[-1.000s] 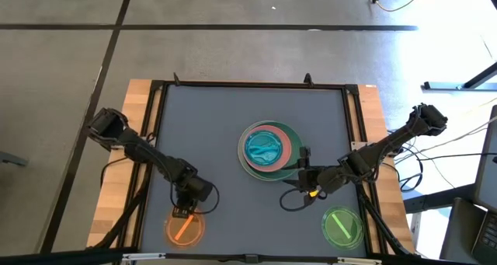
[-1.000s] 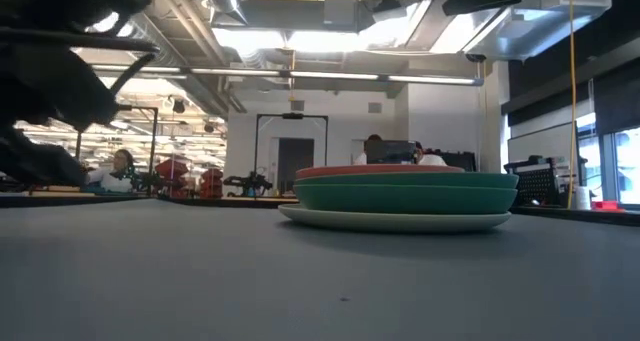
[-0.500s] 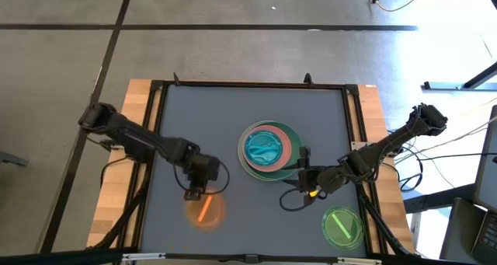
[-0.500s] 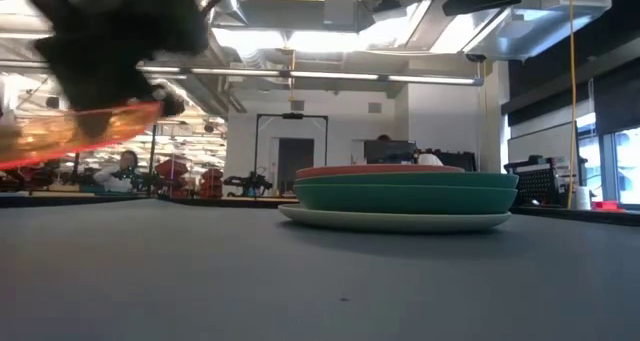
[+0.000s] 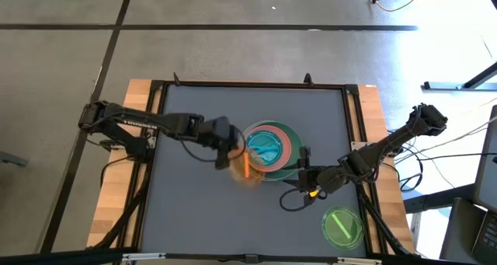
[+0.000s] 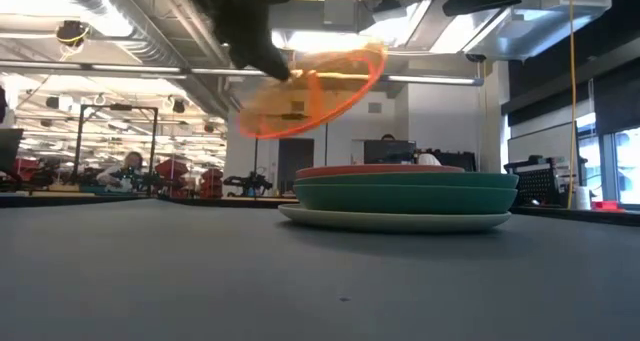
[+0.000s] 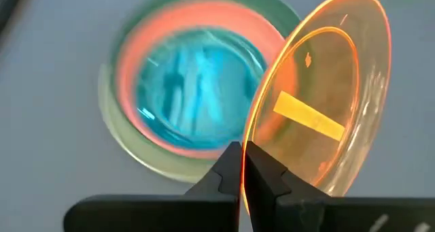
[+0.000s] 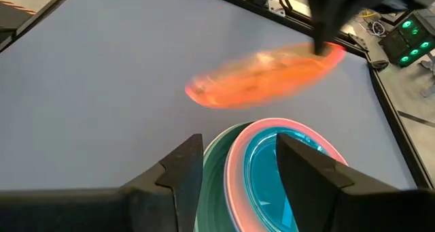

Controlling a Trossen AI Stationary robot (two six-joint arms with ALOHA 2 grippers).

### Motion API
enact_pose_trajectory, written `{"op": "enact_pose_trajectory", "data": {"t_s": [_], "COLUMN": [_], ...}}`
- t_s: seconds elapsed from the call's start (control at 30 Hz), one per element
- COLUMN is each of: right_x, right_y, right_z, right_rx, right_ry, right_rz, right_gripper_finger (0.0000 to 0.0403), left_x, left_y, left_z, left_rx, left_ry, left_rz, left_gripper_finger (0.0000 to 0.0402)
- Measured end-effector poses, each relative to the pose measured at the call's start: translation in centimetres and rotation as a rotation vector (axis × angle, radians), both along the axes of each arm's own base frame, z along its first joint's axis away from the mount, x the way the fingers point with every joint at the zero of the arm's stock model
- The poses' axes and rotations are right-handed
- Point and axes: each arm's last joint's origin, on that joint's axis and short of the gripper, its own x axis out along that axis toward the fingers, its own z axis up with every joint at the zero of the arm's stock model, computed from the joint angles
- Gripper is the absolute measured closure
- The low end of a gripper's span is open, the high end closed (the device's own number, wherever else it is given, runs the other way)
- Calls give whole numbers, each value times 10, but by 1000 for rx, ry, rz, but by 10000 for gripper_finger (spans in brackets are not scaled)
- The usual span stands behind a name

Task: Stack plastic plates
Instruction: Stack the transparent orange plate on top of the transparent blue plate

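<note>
Small translucent orange plastic plate [image 5: 245, 169]: clamped by rim between closed left gripper [image 7: 242, 165] jaws; carried from table's near-left to beside plate stack [image 5: 270, 148]. Right gripper [image 8: 238, 165]: jaws apart, empty.

We can read no text, label, brand, number or sign in any of these views. The yellow strip on the orange plate [image 7: 319, 116], right of centre in the left wrist view, carries no lettering we can see.
</note>
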Motion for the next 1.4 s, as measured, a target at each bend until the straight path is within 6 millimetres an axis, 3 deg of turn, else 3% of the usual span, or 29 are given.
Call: {"op": "enact_pose_trajectory", "data": {"t_s": [0.17, 0.4, 0.83, 1.03, 1.13, 1.4], "right_x": [0, 0, -1, -1, -1, -1], "right_y": [0, 0, 0, 0, 0, 0], "right_z": [0, 0, -1, -1, -1, -1], "right_rx": [0, -3, -6, -7, -7, -7], "right_ry": [0, 5, 10, 11, 11, 12], "right_rz": [0, 0, 1, 1, 0, 1], "right_gripper_finger": [224, 224, 224, 224, 224, 224], "left_x": [11, 32, 50, 53, 53, 51], "left_y": [26, 49, 69, 70, 70, 70], "left_z": [5, -10, -55, -57, -57, -55], "left_rx": [22, 58, 88, 102, 96, 83], "left_ry": [-116, -183, -56, -70, -70, -72], "left_rz": [79, 120, 129, 107, 112, 124], "left_gripper_finger": [399, 399, 399, 399, 383, 294]}}
